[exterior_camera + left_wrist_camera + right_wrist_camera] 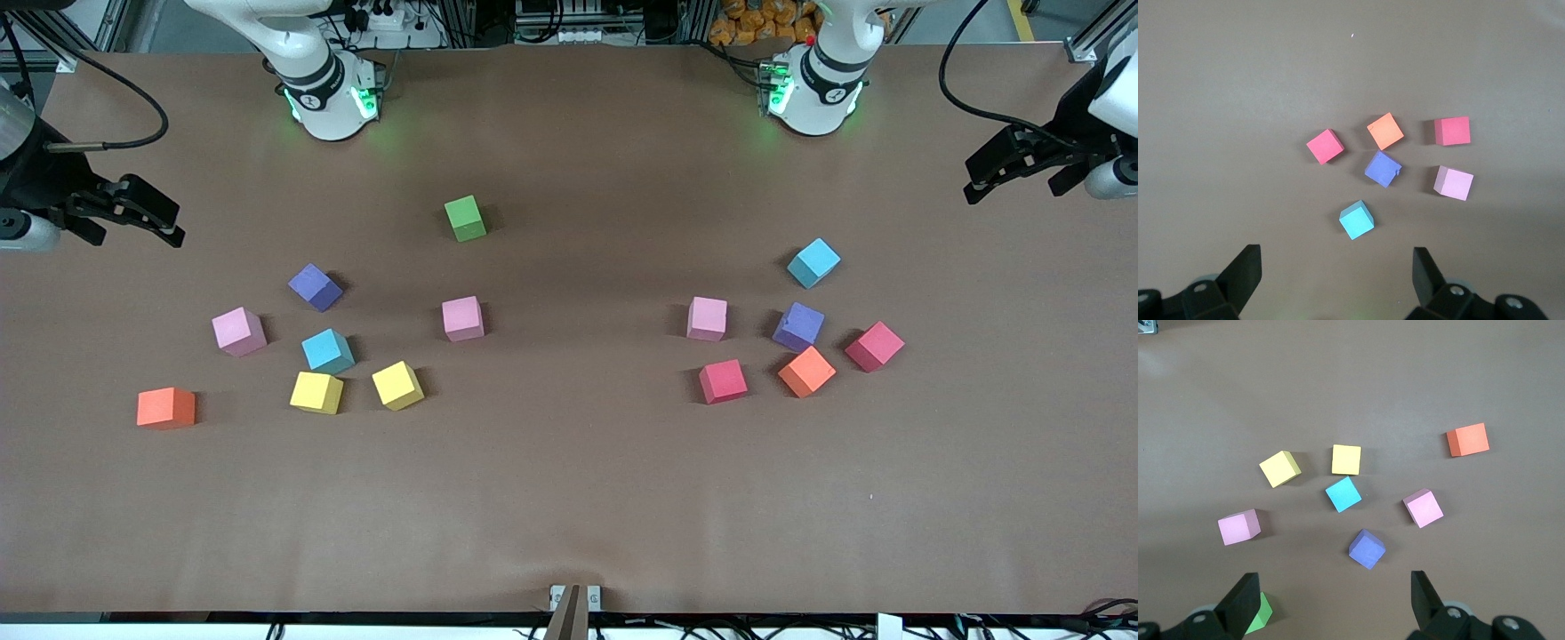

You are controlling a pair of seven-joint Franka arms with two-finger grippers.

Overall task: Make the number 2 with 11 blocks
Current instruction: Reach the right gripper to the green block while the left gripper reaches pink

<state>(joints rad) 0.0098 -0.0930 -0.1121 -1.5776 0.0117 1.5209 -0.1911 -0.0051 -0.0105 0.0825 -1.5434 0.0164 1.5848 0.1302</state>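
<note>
The blocks lie scattered and apart, and no number 2 is in view. Toward the right arm's end are a purple block, pink block, cyan block, two yellow blocks, an orange block and a pink block. A green block sits nearest the bases. Toward the left arm's end lie a cyan block, pink block, purple block, orange block and two crimson blocks. My right gripper and left gripper hang open and hold nothing, each high over its own end of the table.
The brown table cover spans most of the view. The right arm's base and the left arm's base stand along the edge farthest from the front camera. A small metal clip sits at the nearest edge.
</note>
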